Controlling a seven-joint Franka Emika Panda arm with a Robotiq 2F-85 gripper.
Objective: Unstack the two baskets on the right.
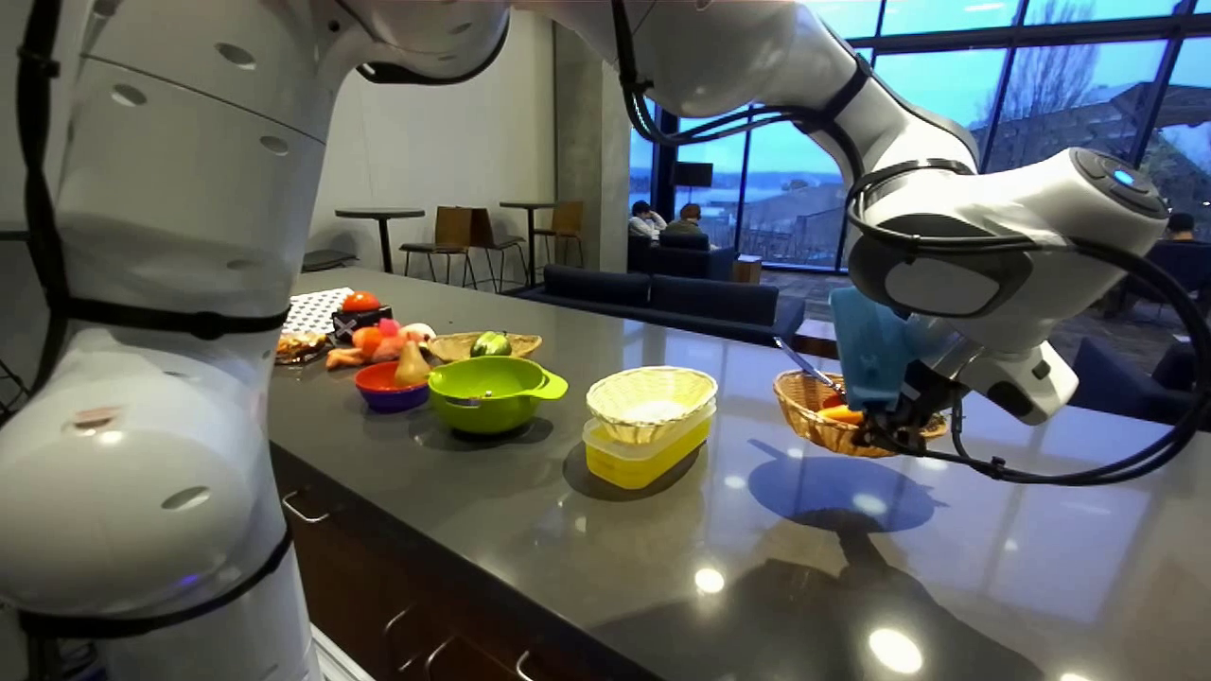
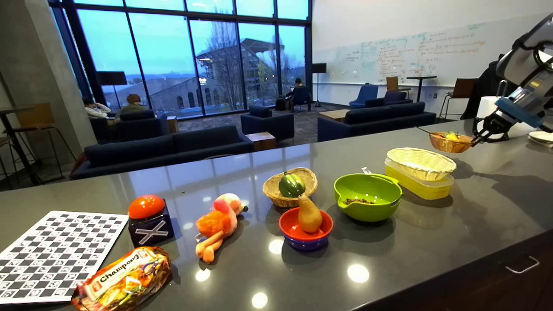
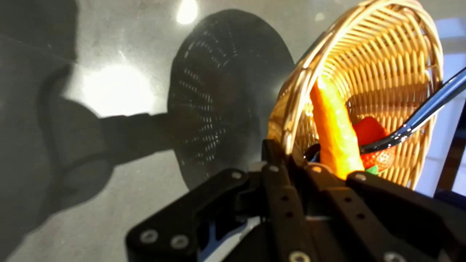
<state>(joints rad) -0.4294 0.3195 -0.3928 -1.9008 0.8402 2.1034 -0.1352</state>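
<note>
The brown basket (image 3: 386, 60) is pinched at its rim by the gripper (image 3: 288, 154), aloft over the counter (image 1: 511, 511), apart from the pale basket (image 1: 653, 409) on the yellow box (image 1: 653, 462). Placing is judged in hand; level lowering, then release, is called for.

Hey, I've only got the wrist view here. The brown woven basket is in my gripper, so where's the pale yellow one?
Observer: In both exterior views, the pale yellow basket is stacked on a yellow container.
Operator: Is the brown woven basket apart from it?
Observer: Yes, an exterior view shows a clear gap between the two.
Operator: Any bowl near that container?
Observer: Yes, a lime-green bowl stands on the container's far side from the brown woven basket.
</note>
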